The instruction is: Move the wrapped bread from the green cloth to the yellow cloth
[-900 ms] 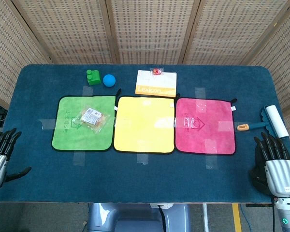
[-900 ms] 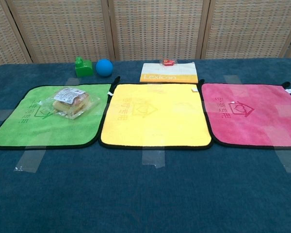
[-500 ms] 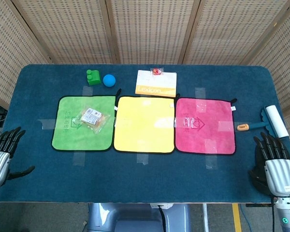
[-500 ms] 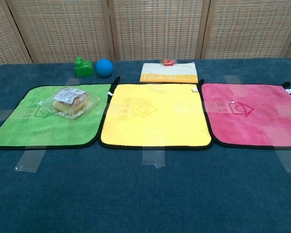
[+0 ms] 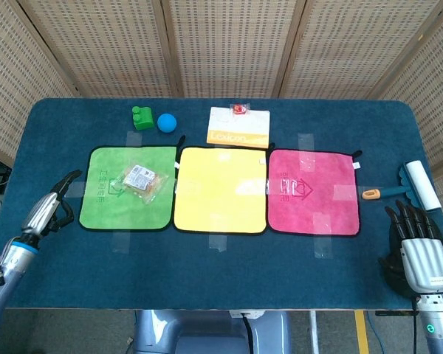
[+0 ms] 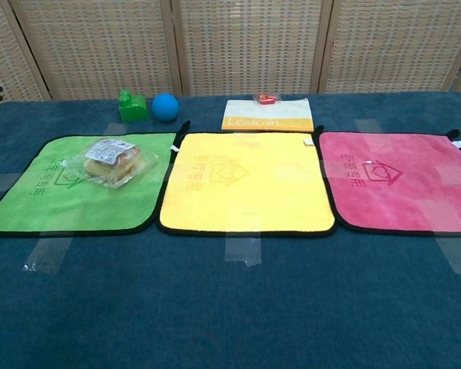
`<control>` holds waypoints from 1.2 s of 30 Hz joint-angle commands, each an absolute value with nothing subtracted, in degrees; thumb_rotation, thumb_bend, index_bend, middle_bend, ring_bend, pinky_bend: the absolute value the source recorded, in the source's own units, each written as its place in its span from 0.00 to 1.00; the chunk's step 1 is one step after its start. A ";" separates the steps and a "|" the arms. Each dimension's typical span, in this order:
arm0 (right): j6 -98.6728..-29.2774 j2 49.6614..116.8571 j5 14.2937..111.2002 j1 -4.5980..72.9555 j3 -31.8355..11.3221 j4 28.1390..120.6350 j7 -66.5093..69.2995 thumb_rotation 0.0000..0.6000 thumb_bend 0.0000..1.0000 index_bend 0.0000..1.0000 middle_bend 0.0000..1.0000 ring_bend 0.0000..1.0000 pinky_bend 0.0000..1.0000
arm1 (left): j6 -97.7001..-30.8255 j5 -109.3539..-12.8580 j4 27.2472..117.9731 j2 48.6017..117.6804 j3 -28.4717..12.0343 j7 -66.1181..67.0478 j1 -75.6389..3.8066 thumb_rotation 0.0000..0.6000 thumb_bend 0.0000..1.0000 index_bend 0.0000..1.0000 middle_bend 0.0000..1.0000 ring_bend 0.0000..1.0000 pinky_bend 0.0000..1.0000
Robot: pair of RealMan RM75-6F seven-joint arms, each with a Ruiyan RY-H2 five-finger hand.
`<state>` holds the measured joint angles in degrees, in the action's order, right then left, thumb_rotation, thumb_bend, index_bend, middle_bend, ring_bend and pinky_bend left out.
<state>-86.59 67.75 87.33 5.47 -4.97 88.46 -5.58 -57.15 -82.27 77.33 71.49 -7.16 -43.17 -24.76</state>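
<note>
Bread (image 5: 143, 180) sits untouched on the green cloth (image 5: 103, 206), left of frame; left robot hand (image 5: 48, 209) hovers beside it, fingers apart, empty. Right robot hand (image 5: 419, 245) idles lower right, spread.

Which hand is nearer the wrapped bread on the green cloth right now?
Left. The left hand hovers just off the green cloth's left edge, near the wrapped bread. The right hand sits at the table's far right, beyond the pink cloth.
</note>
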 commanded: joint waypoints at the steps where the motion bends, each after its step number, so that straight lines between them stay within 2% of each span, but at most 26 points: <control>1: -85.73 68.12 86.26 5.83 -5.32 88.10 -6.11 1.00 0.00 0.00 0.00 0.00 0.00 | -48.61 -77.18 66.85 78.98 -10.34 -51.94 -30.94 1.00 1.00 0.00 0.00 0.00 0.00; 6: -84.79 68.53 84.85 6.15 -5.74 87.57 -6.67 1.00 0.00 0.00 0.00 0.00 0.00 | -43.88 -75.09 60.56 83.40 -11.71 -56.87 -33.61 1.00 1.00 0.00 0.00 0.00 0.00; 17: -83.78 69.20 83.93 6.70 -5.98 86.54 -6.87 1.00 0.00 0.00 0.00 0.00 0.00 | -39.55 -75.53 54.04 88.65 -12.26 -62.39 -36.91 1.00 1.00 0.00 0.00 0.00 0.00; 36: -83.74 68.77 83.35 6.79 -6.24 86.38 -5.48 1.00 0.00 0.00 0.00 0.00 0.00 | -34.82 -73.55 57.32 93.96 -15.30 -71.08 -39.98 1.00 1.00 0.00 0.00 0.00 0.00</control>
